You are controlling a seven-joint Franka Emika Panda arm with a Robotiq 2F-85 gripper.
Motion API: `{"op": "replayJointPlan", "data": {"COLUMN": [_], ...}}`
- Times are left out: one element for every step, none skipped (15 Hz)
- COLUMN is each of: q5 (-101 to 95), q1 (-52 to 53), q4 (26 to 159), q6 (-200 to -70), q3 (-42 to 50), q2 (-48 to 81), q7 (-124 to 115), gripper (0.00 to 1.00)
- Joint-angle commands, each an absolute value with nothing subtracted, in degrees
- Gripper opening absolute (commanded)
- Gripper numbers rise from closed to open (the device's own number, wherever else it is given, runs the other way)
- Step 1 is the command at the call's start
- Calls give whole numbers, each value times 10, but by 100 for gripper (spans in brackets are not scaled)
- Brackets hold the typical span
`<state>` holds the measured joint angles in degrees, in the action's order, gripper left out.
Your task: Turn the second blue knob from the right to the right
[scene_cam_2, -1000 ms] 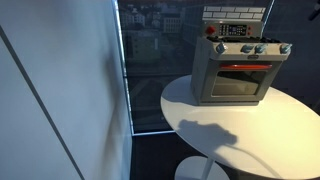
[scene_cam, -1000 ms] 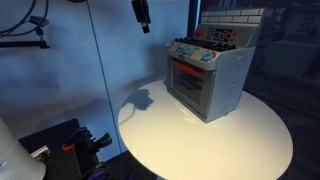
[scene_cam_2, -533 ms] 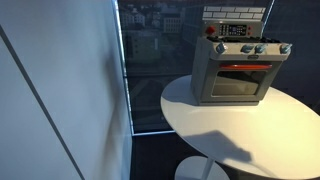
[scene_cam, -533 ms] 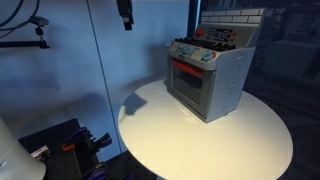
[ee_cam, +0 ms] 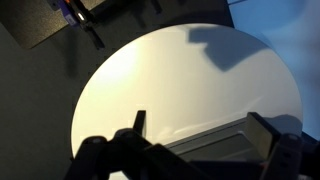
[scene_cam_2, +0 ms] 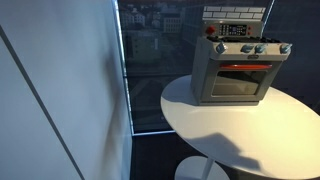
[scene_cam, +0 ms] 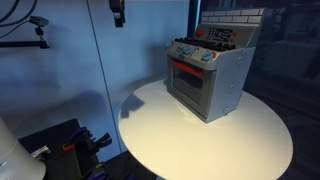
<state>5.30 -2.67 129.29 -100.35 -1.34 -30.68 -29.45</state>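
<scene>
Gripper [scene_cam: 117,12] hangs high at upper left in an exterior view, well apart from the oven [scene_cam: 205,80]. The wrist view shows its fingers spread, holding nothing. The oven stands on the round white desk [scene_cam: 180,135]. The knob [scene_cam_2: 261,48], second blue one from the right on the oven's front panel, is untouched.

One grey box-shaped toy oven [scene_cam: 207,80], right of centre in both exterior views. One round white table [scene_cam: 170,130] beneath it. Small blue knobs [scene_cam_2: 240,48] in row across oven front: four as far as I can tell, too small to be sure. One red round button [scene_cam_2: 210,30], upper left of oven top. One gripper [scene_cam: 117,12], mine, at top edge of frame. Two fingers [ee_cam: 138,122] at bottom of wrist view.
</scene>
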Motion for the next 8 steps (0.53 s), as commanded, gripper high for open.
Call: {"op": "replayJointPlan", "data": {"q5": [51, 50, 57, 57, 57, 57, 57, 57], "q1": [-42, -44, -44, -44, -44, -44, -44, -44], "q4": [1274, 1276, 1287, 1287, 1287, 1287, 1287, 1287], "q6": [-973, -974, -990, -989, -989, -989, -989, -989], "q3": [-20, -20, -24, -23, -23, -23, -23, -23], "q2": [-306, -305, -306, -306, -306, -306, -306, -306], "q7": [-276, -274, -285, -284, -284, -284, -284, -284], "gripper": [100, 100, 100, 100, 100, 100, 100, 100]}}
